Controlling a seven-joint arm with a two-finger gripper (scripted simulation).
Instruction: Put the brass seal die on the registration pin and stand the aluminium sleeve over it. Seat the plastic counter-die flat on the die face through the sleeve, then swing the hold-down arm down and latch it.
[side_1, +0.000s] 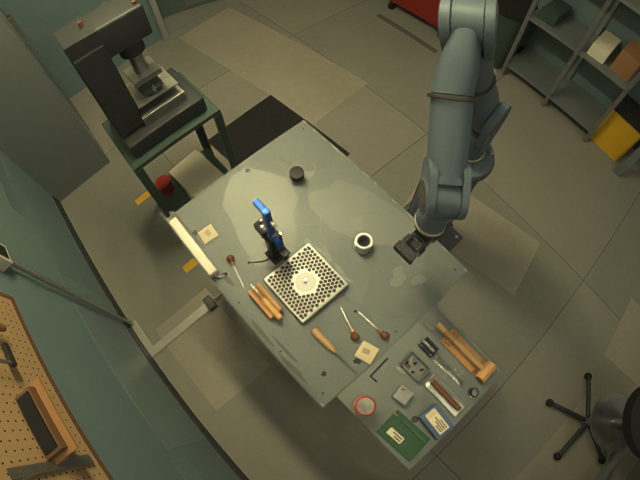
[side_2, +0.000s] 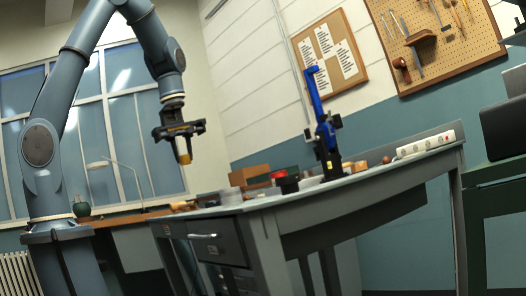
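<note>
My gripper (side_2: 183, 150) hangs high above the right side of the table, and its fingers clasp the brass seal die (side_2: 185, 159), a small yellow cylinder showing below the fingertips. From above, the gripper (side_1: 412, 247) hides the die. The aluminium sleeve (side_1: 363, 243) stands upright on the table to its left. The registration pin (side_1: 306, 280) rises from a pale disc in the middle of the perforated plate (side_1: 305, 282). The blue hold-down arm (side_1: 264, 216) stands raised on its black clamp base behind the plate. The black plastic counter-die (side_1: 296, 173) lies near the table's far edge.
The table's right edge lies just under the gripper. Wooden-handled tools (side_1: 265, 301) lie left of and in front of the plate. A lower side tray (side_1: 424, 382) at the front right holds small tools and boxes. A press (side_1: 129, 77) stands on a green stand beyond the table.
</note>
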